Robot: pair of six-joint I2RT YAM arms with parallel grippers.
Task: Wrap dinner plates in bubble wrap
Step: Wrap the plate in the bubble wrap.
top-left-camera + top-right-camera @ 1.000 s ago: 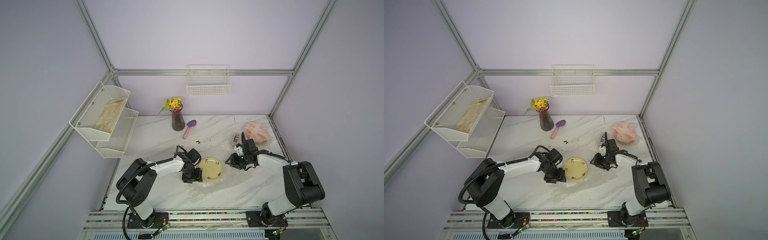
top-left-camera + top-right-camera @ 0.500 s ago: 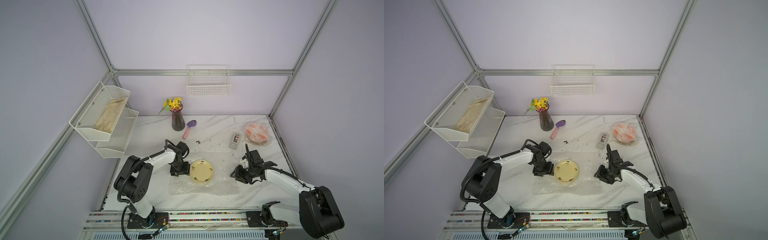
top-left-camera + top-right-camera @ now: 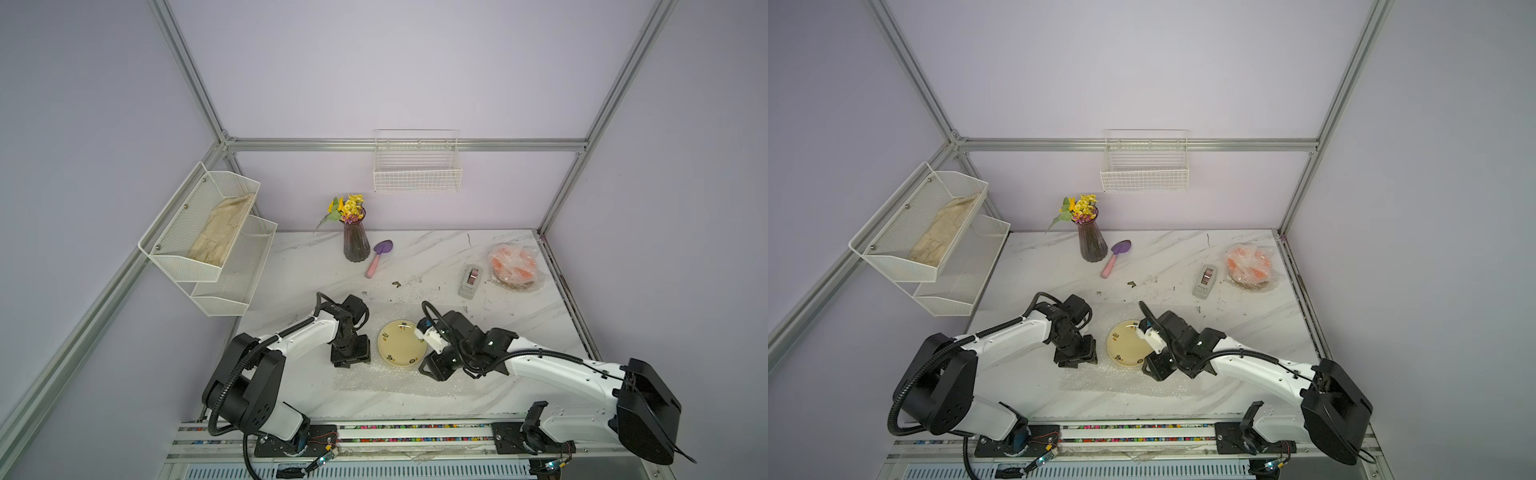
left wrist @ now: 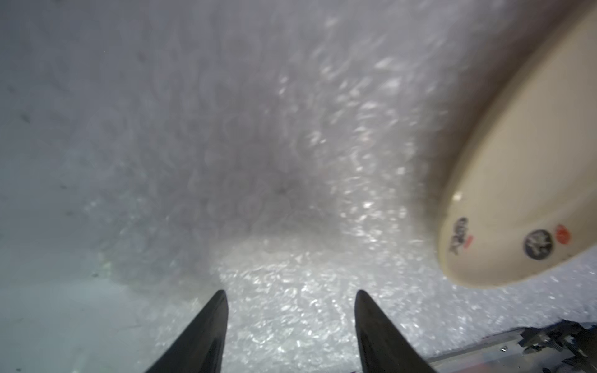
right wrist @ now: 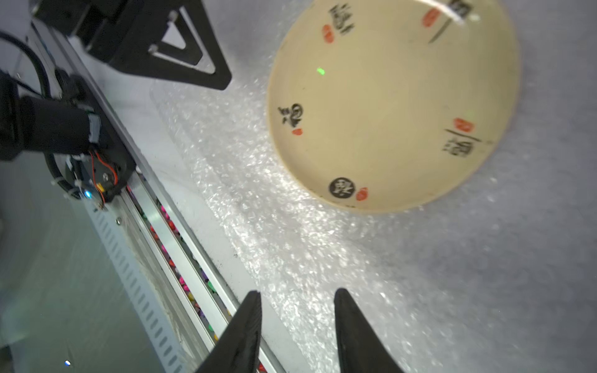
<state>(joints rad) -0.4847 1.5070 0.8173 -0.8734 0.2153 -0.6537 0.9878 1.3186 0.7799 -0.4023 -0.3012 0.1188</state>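
Note:
A pale cream plate (image 3: 402,343) (image 3: 1127,343) with small dark rim marks lies on a flat sheet of bubble wrap (image 3: 386,382) (image 3: 1113,384) near the table's front. My left gripper (image 3: 351,358) (image 3: 1076,358) hangs open just left of the plate, over the sheet's left part (image 4: 290,161), with nothing between its fingers; the plate's rim (image 4: 523,193) is beside it. My right gripper (image 3: 436,368) (image 3: 1156,368) is open at the plate's right front edge, over the wrap (image 5: 290,242) and clear of the plate (image 5: 387,106). An orange plate (image 3: 513,266) (image 3: 1250,264) sits wrapped at the back right.
A grey tape dispenser (image 3: 471,280) (image 3: 1204,280) lies left of the wrapped plate. A vase of flowers (image 3: 356,243) and a purple scoop (image 3: 378,257) stand at the back. The front rail (image 5: 181,245) runs close under the right gripper. A wire rack (image 3: 208,241) hangs on the left wall.
The right gripper has swung left, from the sheet's right side up to the plate's right edge. The left gripper has shifted slightly to the left. The plate came to rest after sliding left.

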